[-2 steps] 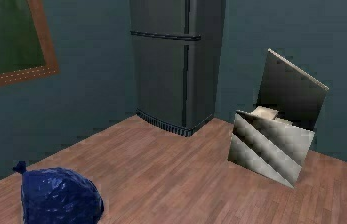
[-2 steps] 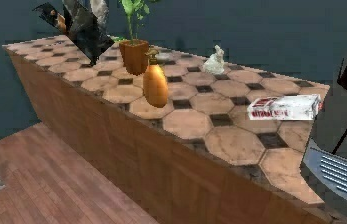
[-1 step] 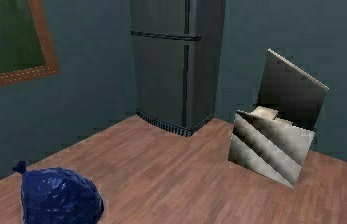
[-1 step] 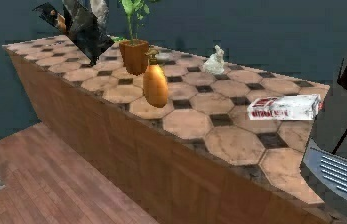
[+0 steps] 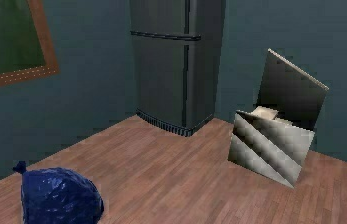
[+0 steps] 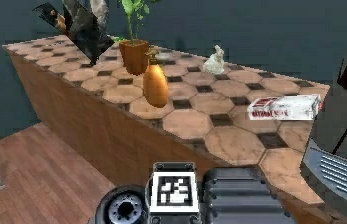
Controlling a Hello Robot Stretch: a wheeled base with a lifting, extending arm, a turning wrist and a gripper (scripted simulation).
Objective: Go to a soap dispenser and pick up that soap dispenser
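A long counter with a brown tiled top (image 6: 196, 125) runs across the arm side view. On it stands a small whitish object with a narrow top (image 6: 214, 62), toward the far edge; its shape is too small to name. Nearer the middle is an orange-brown rounded bottle-like thing (image 6: 156, 86). At the bottom edge sits a white square with black marks (image 6: 176, 190) on the arm's dark end, and left of it the gripper's dark body (image 6: 116, 207). Its fingers cannot be made out, so I cannot tell whether it holds anything.
The counter also bears a potted plant (image 6: 134, 45), a dark angular object (image 6: 81, 30), a white and red box (image 6: 282, 107) and a dark appliance (image 6: 341, 130). In the forward view stand a dark fridge (image 5: 176, 60), an open carton (image 5: 276, 120), a blue bag (image 5: 59, 197) and wood floor (image 5: 171, 170).
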